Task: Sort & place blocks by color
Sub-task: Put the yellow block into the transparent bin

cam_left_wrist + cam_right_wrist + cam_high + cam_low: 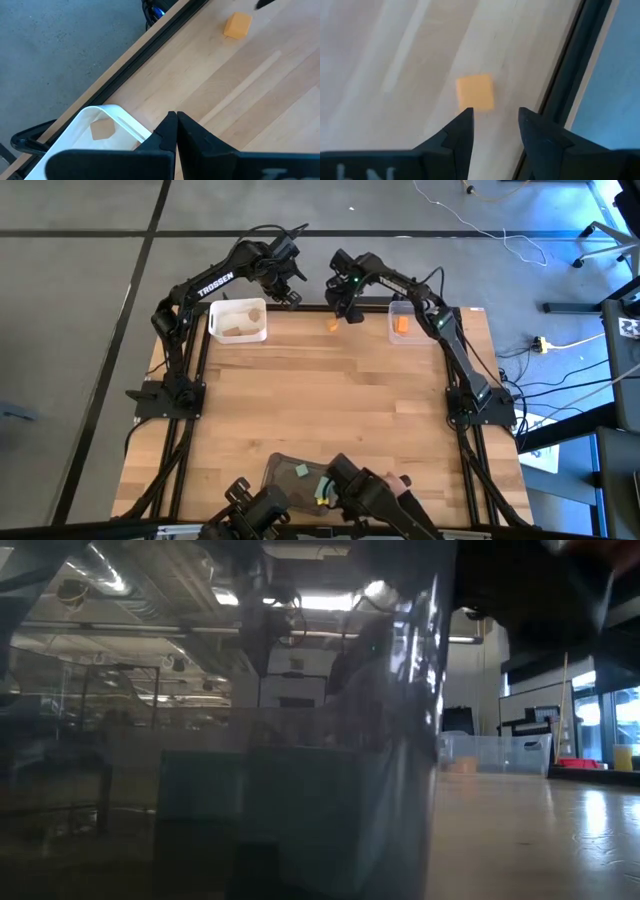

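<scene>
Two black jointed arms (205, 290), one lettered TROSSEN in white.

Left gripper (176, 131) at the counter's far edge, fingers closed, right gripper (495, 127) beside it, fingers parted.

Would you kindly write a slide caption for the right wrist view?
Right gripper, jaws open, poised over an orange block lying on the wooden table near its edge.

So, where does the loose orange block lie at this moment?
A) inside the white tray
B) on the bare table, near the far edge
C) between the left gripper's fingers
B: the orange block lies on the wood below the open right gripper.
</scene>
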